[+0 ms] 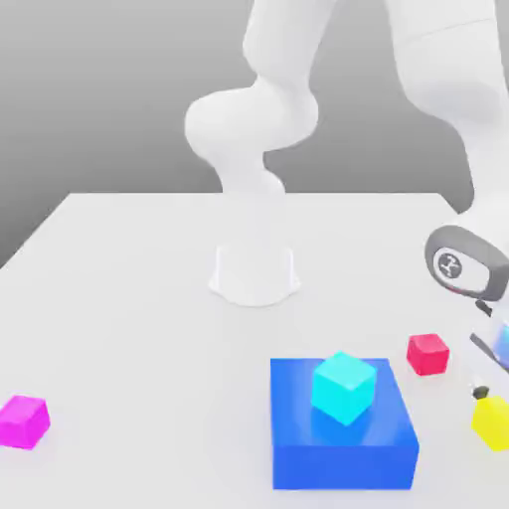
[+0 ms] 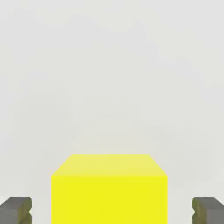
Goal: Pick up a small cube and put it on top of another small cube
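The small yellow cube [image 1: 492, 422] rests on the white table at the exterior view's right edge, next to the blue block. My gripper [image 1: 484, 394] hangs directly above it, coming down from the right side of that view. In the hand view the yellow cube [image 2: 109, 190] sits between my two grey fingertips [image 2: 16, 209], with a gap of table showing on each side. The gripper [image 2: 112, 210] is open and touches nothing.
A large blue block [image 1: 343, 427] carries a cyan cube [image 1: 344, 386] on its top. A small red cube [image 1: 428, 353] lies just behind the yellow one. A magenta cube [image 1: 23, 420] sits far to the exterior view's left. The arm's base [image 1: 254, 270] stands at mid-table.
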{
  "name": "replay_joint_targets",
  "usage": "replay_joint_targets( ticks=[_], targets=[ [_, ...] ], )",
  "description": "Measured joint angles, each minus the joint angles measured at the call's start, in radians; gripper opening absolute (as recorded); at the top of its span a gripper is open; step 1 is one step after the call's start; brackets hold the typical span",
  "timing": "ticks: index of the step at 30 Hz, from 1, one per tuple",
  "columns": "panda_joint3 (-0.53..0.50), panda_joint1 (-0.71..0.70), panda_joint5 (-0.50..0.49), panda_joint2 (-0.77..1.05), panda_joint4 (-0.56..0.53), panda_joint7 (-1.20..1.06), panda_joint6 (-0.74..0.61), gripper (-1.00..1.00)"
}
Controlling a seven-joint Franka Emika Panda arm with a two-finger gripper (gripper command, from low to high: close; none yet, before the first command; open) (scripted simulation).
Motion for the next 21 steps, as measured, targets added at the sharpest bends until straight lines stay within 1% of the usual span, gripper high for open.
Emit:
replay_joint_targets(
  ticks=[4,9,14,17,21],
  targets=[
    [-0.001,0.001,-0.001,0.005,0.001,0.0,0.003,-1.0],
    [0.013,-0.006,0.018,-0.153,-0.042,-0.033,-0.113,-1.0],
    [0.092,-0.036,0.056,-0.317,-0.202,-0.321,-0.128,-1.0],
    [0.122,-0.019,0.084,-0.421,-0.305,-0.511,-0.128,-1.0],
    [0.12,0.035,0.099,-0.566,-0.445,-0.751,-0.125,-1.0]
  ],
)
